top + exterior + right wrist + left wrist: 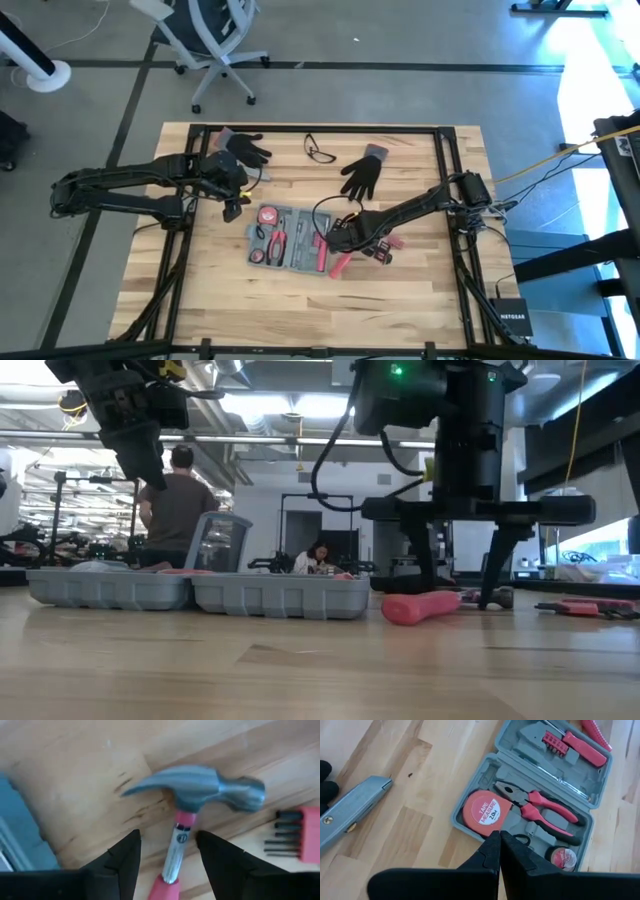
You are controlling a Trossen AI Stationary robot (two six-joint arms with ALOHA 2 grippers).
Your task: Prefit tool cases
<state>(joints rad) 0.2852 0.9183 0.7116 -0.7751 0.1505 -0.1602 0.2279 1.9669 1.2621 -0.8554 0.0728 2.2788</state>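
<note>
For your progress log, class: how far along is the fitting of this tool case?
Done: the case lies open with tape measure and pliers seated in recesses. In hand: the right pincer, open, straddles the hammer lying on the table beside the case, not yet gripping. Left: the hammer, a bit holder and a utility knife sit outside. The left pincer hovers shut above the case.

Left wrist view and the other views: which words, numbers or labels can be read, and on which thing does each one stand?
"TAPE MEASURE" and a number that looks like "20", on the round red tape measure in the case.
"NETGEAR", faint, on a small black box at the table's edge in the high view.
Hammer: a small round mark on its neck, too blurred to read.
Roll in the case: print too small to read.
</note>
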